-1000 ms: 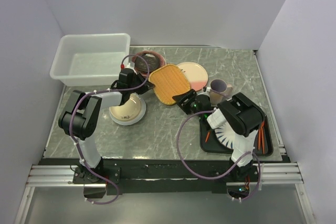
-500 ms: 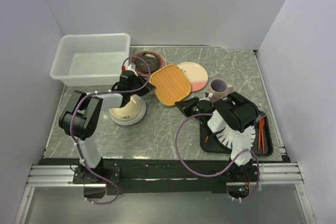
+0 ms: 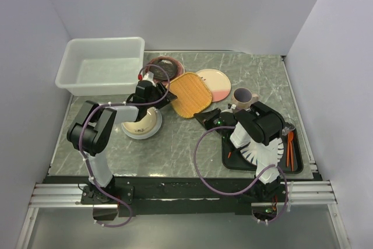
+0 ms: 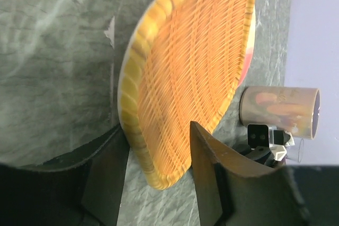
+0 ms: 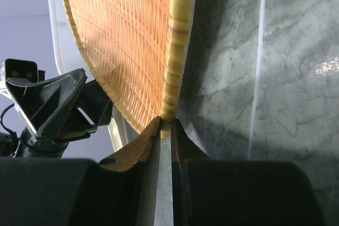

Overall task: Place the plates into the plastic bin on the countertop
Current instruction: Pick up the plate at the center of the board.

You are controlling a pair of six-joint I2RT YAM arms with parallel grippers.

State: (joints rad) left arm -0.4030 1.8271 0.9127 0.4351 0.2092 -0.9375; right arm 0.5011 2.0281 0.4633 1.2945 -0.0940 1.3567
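The orange rounded-square plate (image 3: 189, 93) is tilted up off the countertop (image 3: 175, 150), between both arms. My right gripper (image 3: 204, 116) is shut on its near rim; in the right wrist view the fingertips pinch the woven edge (image 5: 166, 125) of the orange plate (image 5: 122, 41). My left gripper (image 3: 167, 97) stands open, its jaws astride the opposite corner of the orange plate (image 4: 185, 67) with gaps on both sides (image 4: 159, 170). A pink plate (image 3: 215, 83) lies behind it, a dark brown pink-rimmed plate (image 3: 165, 66) further left, a tan-and-white plate (image 3: 141, 122) under the left arm. The plastic bin (image 3: 102, 65) stands at the back left.
A mug (image 3: 243, 97) stands just right of the orange plate, also visible as the mug (image 4: 280, 112) past my left fingers. A black tray (image 3: 294, 164) with a striped white plate and orange utensils lies under the right arm at the front right.
My right gripper has closed on the orange plate's near rim. My left gripper, shut on the opposite edge before, has opened. The plate has shifted slightly.
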